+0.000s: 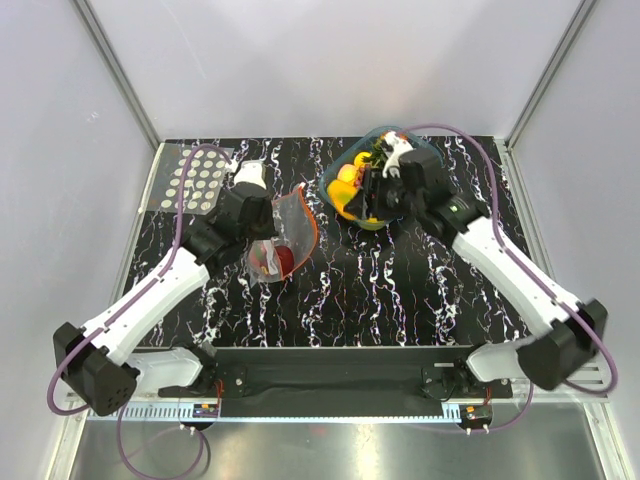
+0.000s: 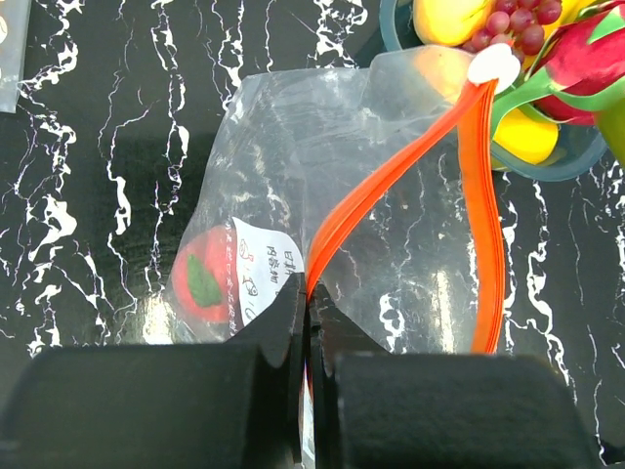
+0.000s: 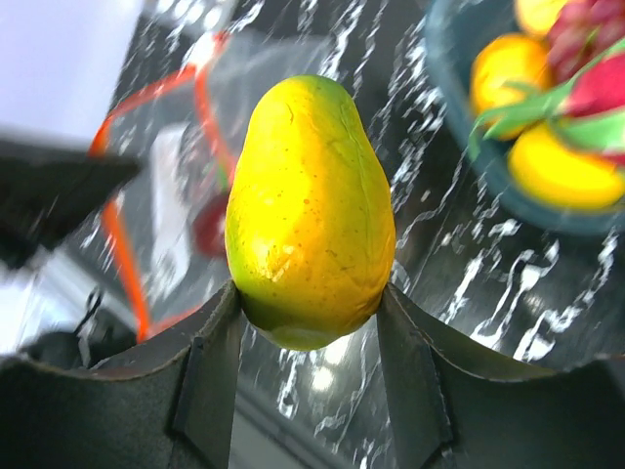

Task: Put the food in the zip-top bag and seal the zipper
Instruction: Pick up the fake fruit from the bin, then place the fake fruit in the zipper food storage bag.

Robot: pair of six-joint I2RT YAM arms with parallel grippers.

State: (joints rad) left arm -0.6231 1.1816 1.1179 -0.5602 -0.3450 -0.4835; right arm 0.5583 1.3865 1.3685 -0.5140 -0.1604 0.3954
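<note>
The clear zip-top bag [image 1: 290,225] stands open left of centre, its mouth facing right. One red toy fruit [image 2: 200,278] lies inside it, beside a white label. My left gripper [image 2: 308,298] is shut on the bag's mouth edge, pinching the red-orange zipper [image 2: 391,171]; it also shows in the top view [image 1: 265,222]. My right gripper [image 3: 308,313] is shut on a yellow-green mango-shaped fruit [image 3: 311,210], held above the left part of the tray; it also shows in the top view [image 1: 365,200]. The bag [image 3: 166,186] lies to the left of the fruit.
A dark teal tray [image 1: 430,150] at the back right holds more toy fruits, among them yellow ones [image 2: 527,137] and purple grapes [image 2: 518,24]. A clear sheet with white dots [image 1: 195,180] lies at the back left. White walls enclose the table.
</note>
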